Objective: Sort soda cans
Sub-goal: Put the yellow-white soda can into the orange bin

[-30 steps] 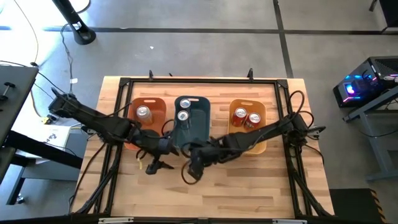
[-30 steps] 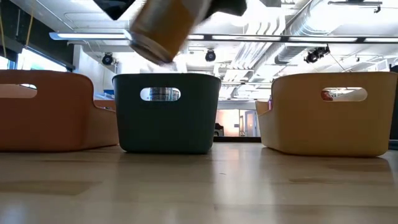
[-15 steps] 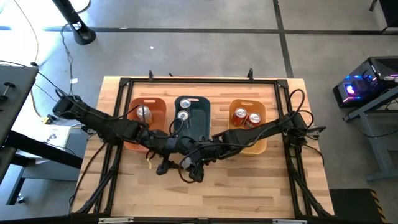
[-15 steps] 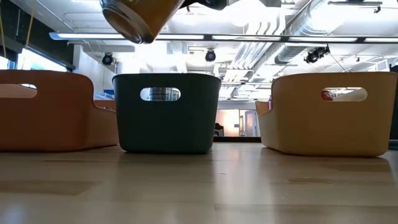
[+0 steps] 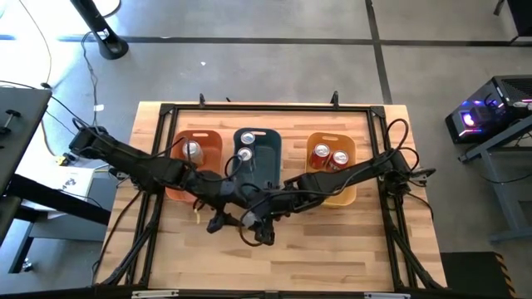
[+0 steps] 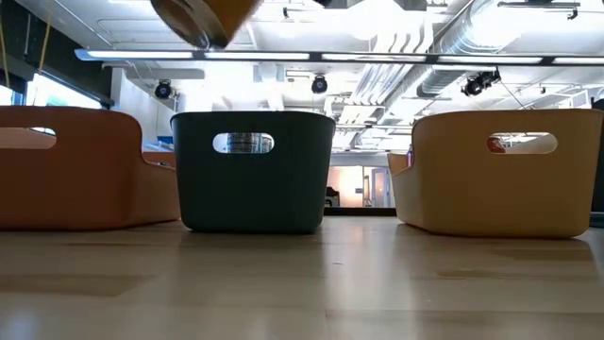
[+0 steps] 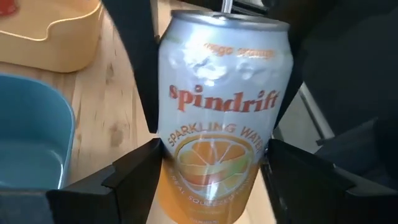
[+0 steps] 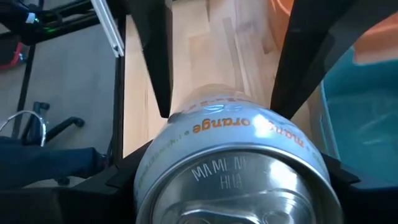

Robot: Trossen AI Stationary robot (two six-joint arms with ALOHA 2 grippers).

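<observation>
Held can: a Spindrift sparkling water can (image 7: 221, 118), silver on top and orange below, is in the air in front of the bins, at the lower centre of the high view. In the low view only its tilted bottom part shows at the top edge, left of centre.
Left gripper (image 5: 223, 218): it meets the can from the left side; its fingers (image 7: 134, 171) are pressed on both sides of the can body, so it is clamped on the can.
Right gripper (image 5: 259, 226): it meets the same can from the right side; its fingers (image 8: 155, 56) also lie on both sides of the can, closed on it, with the silver can top just before its camera.
Orange bin (image 5: 209, 139): upper left of the table, one silver can (image 5: 192, 150) stands in it.
Blue-grey bin (image 5: 264, 163): centre of the row, two silver cans (image 5: 246, 146) stand in its far part.
Yellow bin (image 5: 348, 193): right of the row, two red cans (image 5: 329, 155) stand in it close together.
Table (image 5: 332, 249): light wood with a black frame.
</observation>
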